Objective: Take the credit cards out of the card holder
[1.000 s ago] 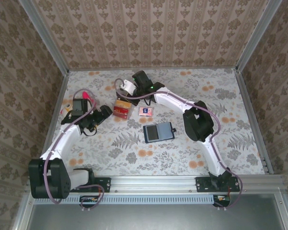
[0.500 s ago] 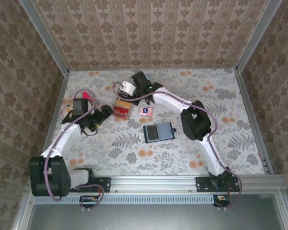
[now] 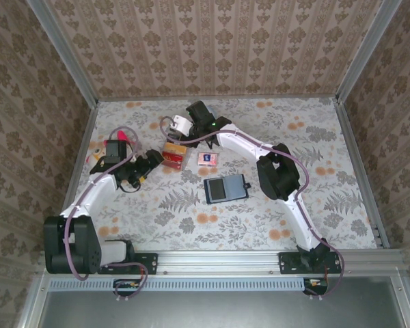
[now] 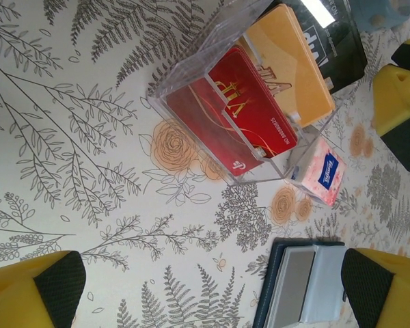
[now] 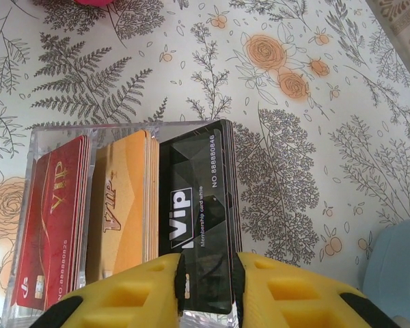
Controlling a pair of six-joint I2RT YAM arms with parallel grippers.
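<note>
The card holder [image 3: 225,188] lies open on the floral table, navy-edged with a grey-blue inside; its corner appears in the left wrist view [image 4: 297,283]. Orange credit cards [image 5: 123,205] stand in a clear box [image 3: 175,156] between a red stack [image 5: 51,219] and a black stack [image 5: 198,198]. My right gripper [image 5: 208,287] hangs over the box with its jaws a little apart, one on each side of the black stack's near end. I cannot tell whether its pads touch those cards. My left gripper [image 4: 208,294] is wide open above bare table, left of the holder.
A small pink packet [image 3: 206,158] lies between the box and the card holder. A pink object [image 3: 121,137] sits by the left wall. Something pale blue [image 5: 403,266] lies near the right gripper. Metal rails edge the table on both sides.
The right gripper's jaws have parted slightly over the box and its wrist has shifted a little to the left. The left arm has barely moved.
</note>
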